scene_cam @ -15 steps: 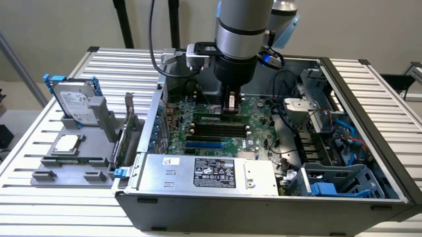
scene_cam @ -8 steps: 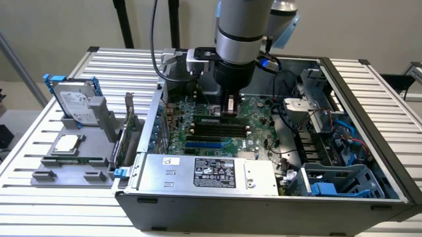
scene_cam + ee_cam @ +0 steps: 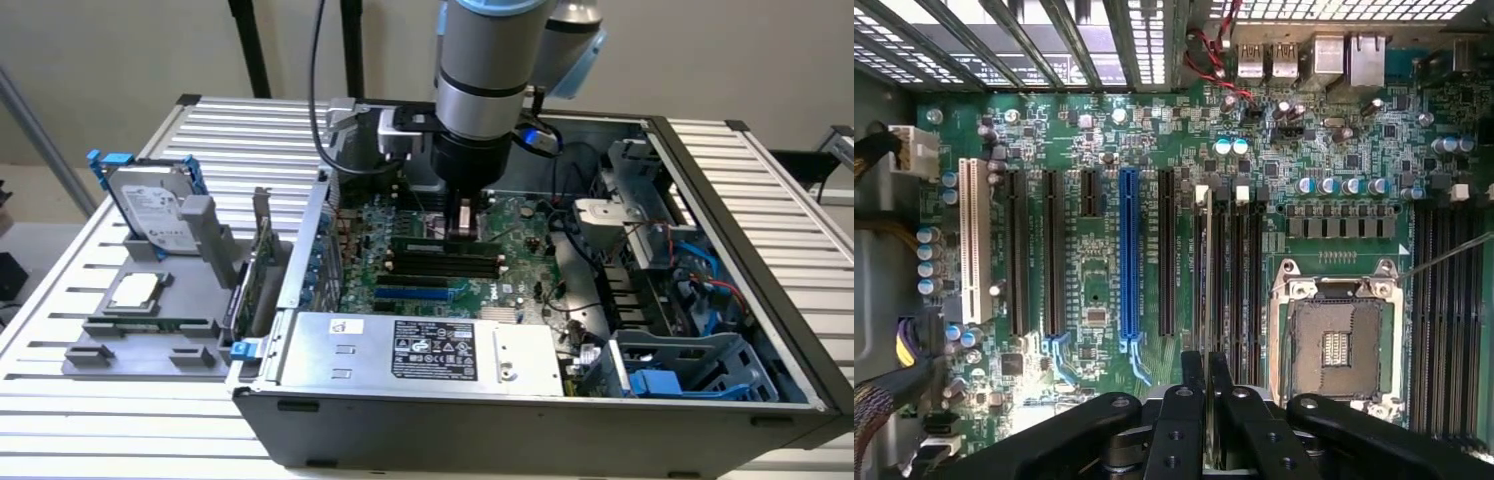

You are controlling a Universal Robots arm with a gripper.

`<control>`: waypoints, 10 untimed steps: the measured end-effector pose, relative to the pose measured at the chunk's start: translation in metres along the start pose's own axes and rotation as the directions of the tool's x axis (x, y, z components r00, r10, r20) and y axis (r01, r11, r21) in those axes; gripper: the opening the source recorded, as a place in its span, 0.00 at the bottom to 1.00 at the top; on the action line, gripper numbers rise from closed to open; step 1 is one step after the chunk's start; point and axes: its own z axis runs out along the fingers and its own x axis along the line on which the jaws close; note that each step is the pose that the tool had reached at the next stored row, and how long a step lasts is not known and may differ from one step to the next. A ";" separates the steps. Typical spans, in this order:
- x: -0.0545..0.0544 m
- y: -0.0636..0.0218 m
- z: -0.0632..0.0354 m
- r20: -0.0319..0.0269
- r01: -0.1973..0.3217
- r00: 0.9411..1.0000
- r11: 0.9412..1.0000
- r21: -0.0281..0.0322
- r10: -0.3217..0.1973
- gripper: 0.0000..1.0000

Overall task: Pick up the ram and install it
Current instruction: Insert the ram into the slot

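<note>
1. Centre of the exterior frame: an open computer case [image 3: 534, 430] lying on its side on a slatted table [image 3: 120, 440], with the motherboard [image 3: 521, 225] facing up.
2. Reaching down from the top centre of that frame: the arm [image 3: 487, 60], with the gripper [image 3: 461, 222] low inside the case, just above the row of black memory slots.
3. Seen from the wrist camera: the gripper [image 3: 1203, 365] with its black fingers [image 3: 1179, 420] drawn nearly together, only a narrow slit between them, lined up with a memory slot lying between the blue slot [image 3: 1129, 250] and the empty processor socket [image 3: 1336, 345].
4. Directly below the fingertips, just right of centre in the exterior frame: the ram [image 3: 447, 245], a thin green stick lying along the farthest of the black slots.
5. Cannot tell whether the fingers are clamped on the ram or merely sit over it, nor whether it is fully seated.
6. Lower centre of the exterior frame: the silver power supply [image 3: 427, 350] with its label.
7. Left of the exterior frame, outside the case: a grey holder [image 3: 134, 355] carrying a hard drive [image 3: 150, 210] in a blue frame and an upright expansion card [image 3: 263, 255].
</note>
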 end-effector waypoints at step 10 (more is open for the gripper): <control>-0.003 0.0000 0.0057 -0.007 0.000 1.000 1.000 0.002 0.000 0.13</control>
